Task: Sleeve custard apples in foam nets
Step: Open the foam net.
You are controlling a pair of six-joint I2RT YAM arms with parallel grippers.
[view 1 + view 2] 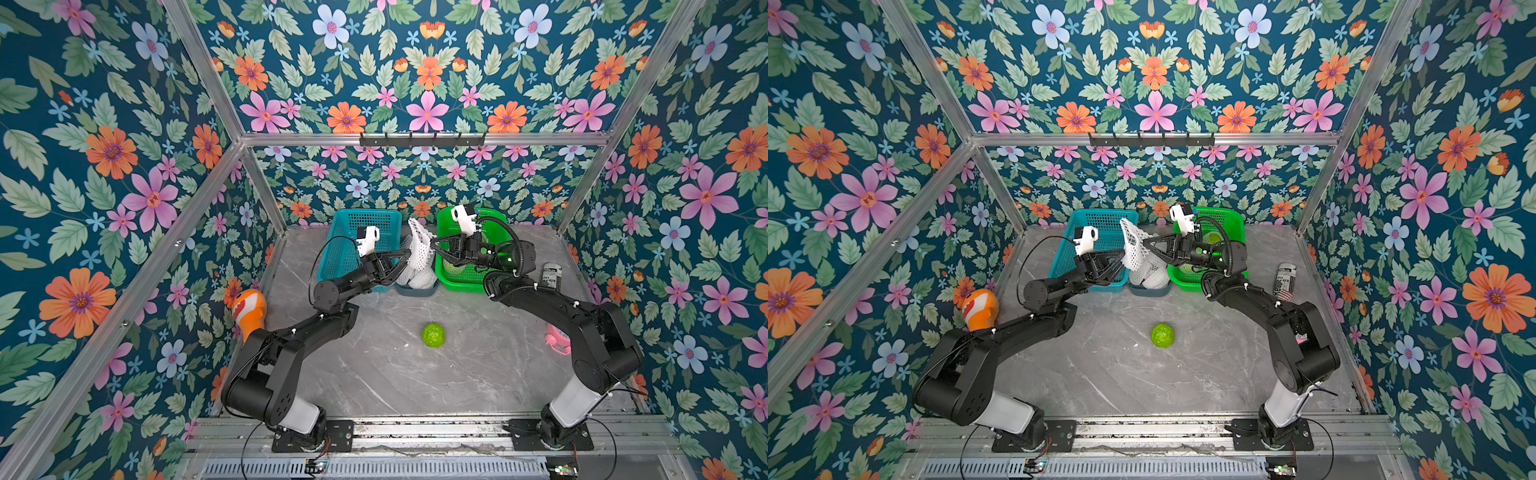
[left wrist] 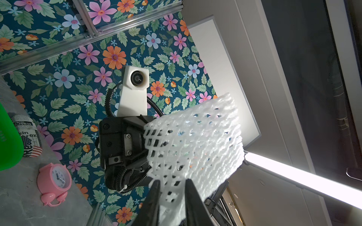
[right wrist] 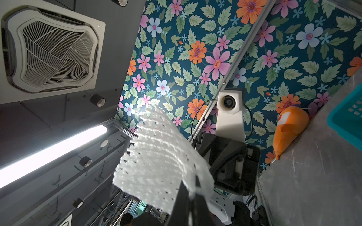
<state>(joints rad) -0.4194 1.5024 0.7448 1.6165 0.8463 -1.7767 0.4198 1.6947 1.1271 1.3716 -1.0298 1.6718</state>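
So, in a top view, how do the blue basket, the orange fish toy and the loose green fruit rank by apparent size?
Largest to smallest:
1. blue basket, clearly largest though farthest back
2. orange fish toy, its lower end hidden
3. green fruit

We list: white diamond-mesh foam net (image 1: 417,243); bright green custard apple (image 1: 433,335); teal basket (image 1: 361,218); green basket (image 1: 459,286); grey marbled bench (image 1: 415,374); floral walls (image 1: 124,166).

Both top views look steeply down from high above the base rail (image 1: 415,432), far enough to take in the whole tabletop (image 1: 374,374) and the floral walls (image 1: 428,62) — nearly one picture, slightly shifted. Each wrist view sits close behind its own jaws, tilted up past the foam net (image 2: 195,140) toward the opposite wrist camera (image 2: 135,78) — the net is what both share.
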